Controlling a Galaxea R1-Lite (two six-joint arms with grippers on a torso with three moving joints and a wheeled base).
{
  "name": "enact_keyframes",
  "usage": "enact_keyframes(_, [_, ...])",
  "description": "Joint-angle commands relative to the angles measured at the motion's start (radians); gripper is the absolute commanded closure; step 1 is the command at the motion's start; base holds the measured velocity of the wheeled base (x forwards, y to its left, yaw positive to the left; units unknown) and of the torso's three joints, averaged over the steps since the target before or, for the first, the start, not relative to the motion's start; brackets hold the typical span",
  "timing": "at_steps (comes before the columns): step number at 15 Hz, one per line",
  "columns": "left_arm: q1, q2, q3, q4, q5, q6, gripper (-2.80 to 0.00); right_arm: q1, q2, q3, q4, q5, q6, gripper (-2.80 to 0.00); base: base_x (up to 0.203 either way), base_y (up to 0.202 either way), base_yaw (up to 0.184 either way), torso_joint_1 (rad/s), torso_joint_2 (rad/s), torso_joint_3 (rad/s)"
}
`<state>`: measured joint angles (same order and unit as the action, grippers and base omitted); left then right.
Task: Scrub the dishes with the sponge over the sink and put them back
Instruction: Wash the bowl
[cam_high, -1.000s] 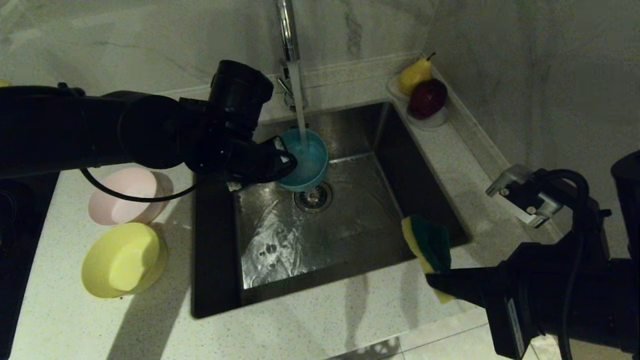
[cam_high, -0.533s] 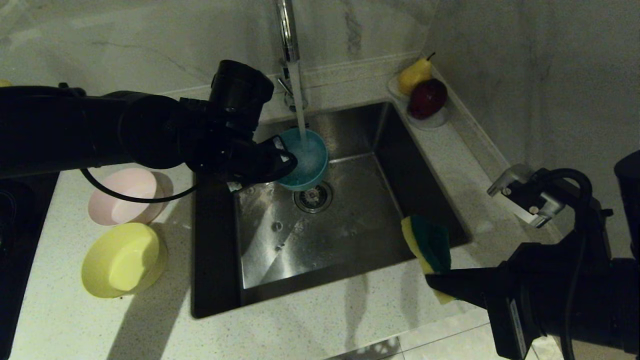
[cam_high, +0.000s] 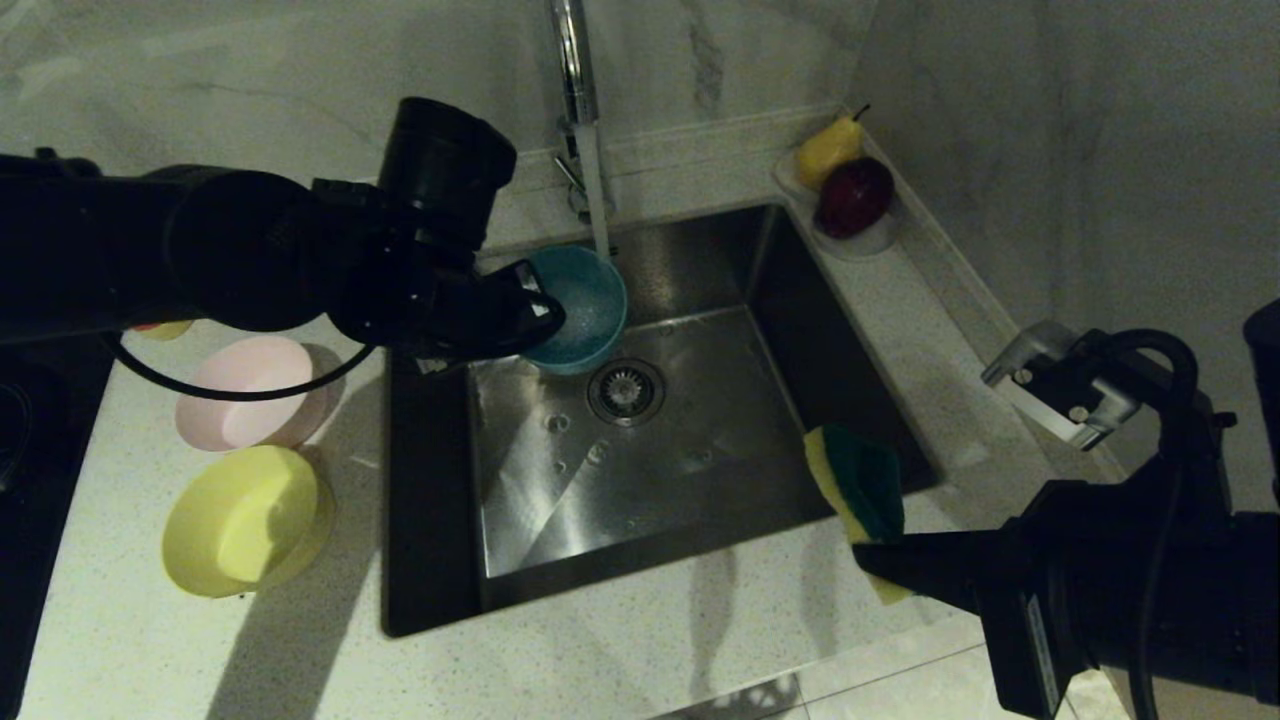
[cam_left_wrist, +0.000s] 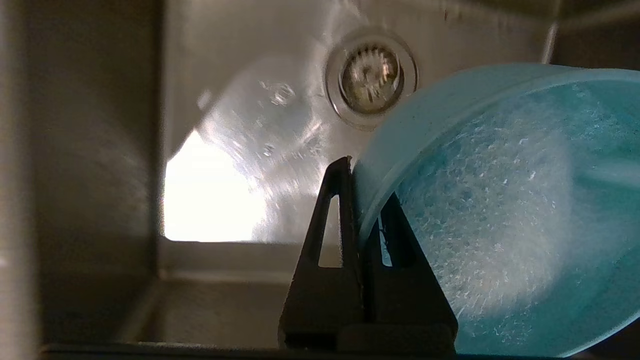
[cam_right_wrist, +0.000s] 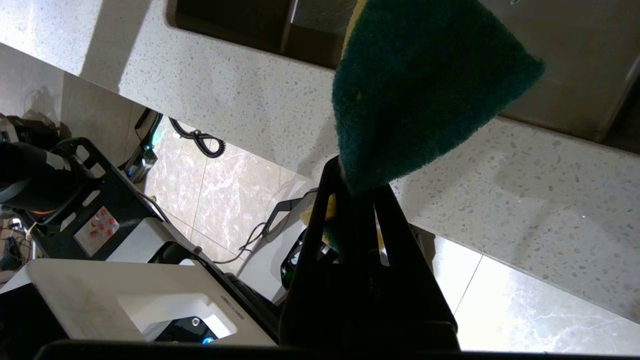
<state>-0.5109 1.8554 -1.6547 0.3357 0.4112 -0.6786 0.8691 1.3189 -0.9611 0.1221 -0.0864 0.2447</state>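
Head view: compared with one second earlier, the light blue bowl (cam_high: 578, 305) is seen shifted toward the left and rear of the sink (cam_high: 700, 480), so that the water stream (cam_high: 597, 205) from the tap (cam_high: 572, 60) now falls at its far rim rather than into its middle, and the sheet of water formerly spread over the basin floor has drained to scattered drops. The bowl is held tilted above the sink floor, beside the drain strainer (cam_high: 625, 388), its rim pinched between the closed fingers of the left gripper (cam_high: 545, 310); in the left wrist view one finger (cam_left_wrist: 332, 220) lies outside the wall and the other inside, and foamy water (cam_left_wrist: 490, 220) is seen in the bowl. The sponge (cam_high: 860, 490) is clamped at its lower end by the right gripper (cam_high: 880, 565), which is unchanged in place, over the front right corner of the sink and the desk (cam_high: 650, 660); the green face is turned toward the robot's right. The pink bowl (cam_high: 250, 395) and yellow bowl (cam_high: 245, 520) lie on the desk left of the sink, just beside each other. A white saucer (cam_high: 870, 240) at the rear right corner carries a pear (cam_high: 828, 150) and a dark red apple (cam_high: 855, 195).
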Motion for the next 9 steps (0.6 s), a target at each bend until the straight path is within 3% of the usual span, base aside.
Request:
enact_keyframes(1, [0.016,-0.092,0.026,-0.019,0.007,0.004,0.0,0.001,-0.003,0.005,0.001,0.0,0.004,0.0,0.0,0.0,0.0,0.0,0.0,0.0])
enact_keyframes(4, [0.019,-0.167,0.14,-0.167,0.023,0.086,0.0,-0.001,-0.007,0.005,0.001,-0.001,0.004,0.0,0.0,0.0,0.0,0.0,0.0,0.0])
enact_keyframes(6, [0.019,-0.209,0.28,-0.324,0.04,0.168,0.0,0.0,-0.005,0.007,0.002,0.0,0.004,0.0,0.0,0.0,0.0,0.0,0.0,0.0])
enact_keyframes(9, [0.019,-0.263,0.501,-0.678,0.044,0.326,0.0,0.0,0.005,0.013,0.001,0.0,0.004,0.0,0.0,0.0,0.0,0.0,0.0,0.0])
